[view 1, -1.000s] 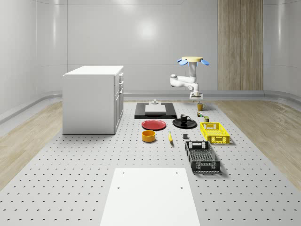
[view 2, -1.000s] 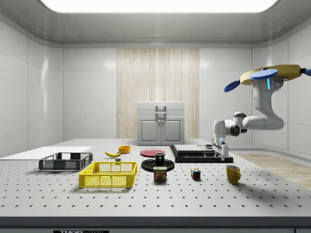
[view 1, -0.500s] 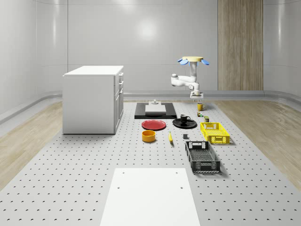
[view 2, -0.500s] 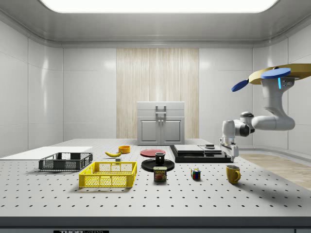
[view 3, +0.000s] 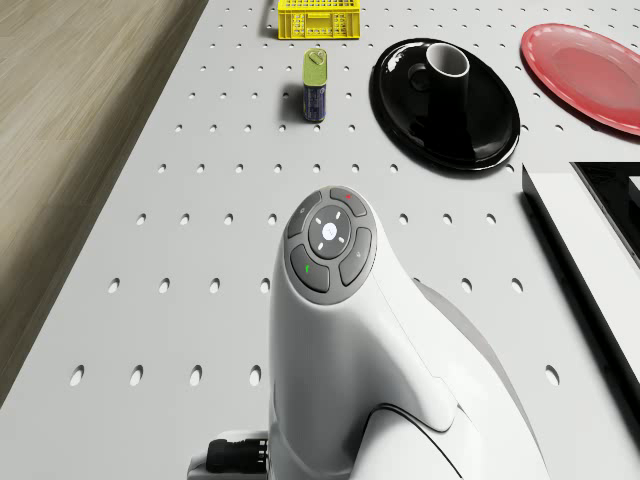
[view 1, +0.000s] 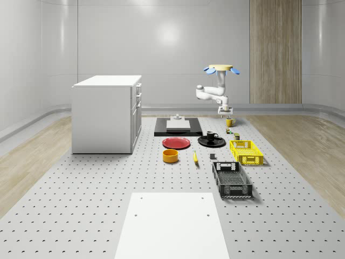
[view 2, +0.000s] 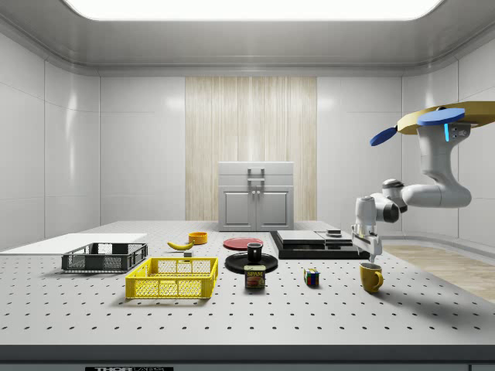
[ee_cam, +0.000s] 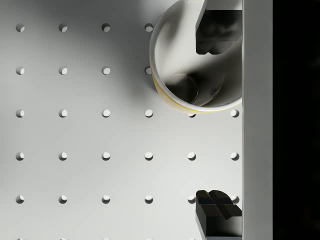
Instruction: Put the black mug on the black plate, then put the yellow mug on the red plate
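Now your gripper (ee_cam: 218,122) hangs wide open just above the yellow mug (view 2: 371,277), one fingertip (ee_cam: 215,32) over its mouth; the drone (view 2: 452,118) hovers above. Centre the wall between the fingers before descending, since the black mug (view 1: 211,136) already sits on the black plate (view 1: 219,143)

- Black mug (view 2: 254,251): upright, centred on black plate (view 1: 211,142).
- Yellow mug (view 2: 371,277): upright on counter (view 1: 97,205), handle toward side view's right, white interior, well apart from plates.
- Red plate (view 1: 176,143): flat, bare, just beside black plate.
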